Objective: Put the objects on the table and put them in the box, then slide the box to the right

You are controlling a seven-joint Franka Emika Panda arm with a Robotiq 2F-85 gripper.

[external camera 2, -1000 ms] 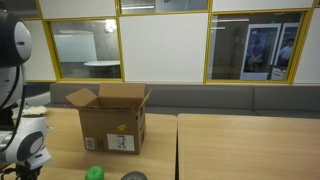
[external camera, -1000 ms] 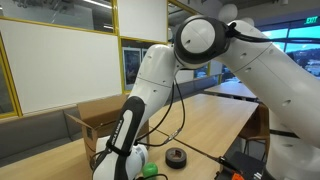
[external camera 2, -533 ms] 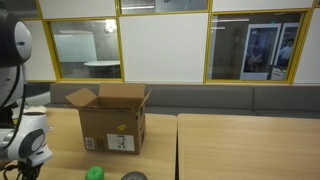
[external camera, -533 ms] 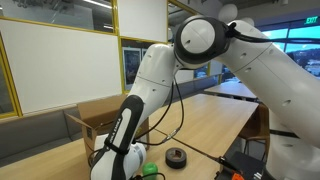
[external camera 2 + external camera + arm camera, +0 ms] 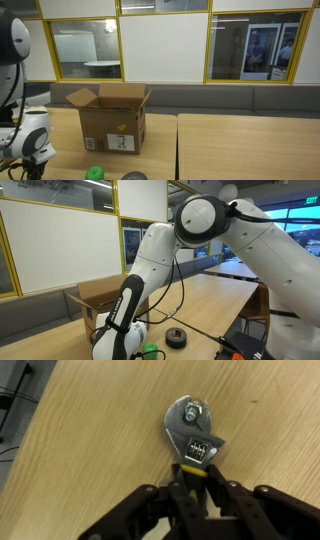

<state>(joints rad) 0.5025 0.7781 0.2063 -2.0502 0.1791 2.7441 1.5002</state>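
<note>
Cardboard box (image 5: pixel 110 122) stands open on the table (image 5: pixel 240 140), far left, with a green object (image 5: pixel 94 173) and a dark roll (image 5: pixel 177 336) nearer (both low in frame). In the wrist view the gripper (image 5: pixel 197 492) straddles the yellow-black handle of a wrench-like tool (image 5: pixel 192 430); its fingers pinch it.

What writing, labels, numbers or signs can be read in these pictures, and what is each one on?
Only one sign can be read here.
Cardboard box: dark printed marks and a pale label on its front, too small to read.
Metal tool in the wrist view: a ridged adjusting screw, not writing.
Green sign near the ceiling: EXIT.
</note>
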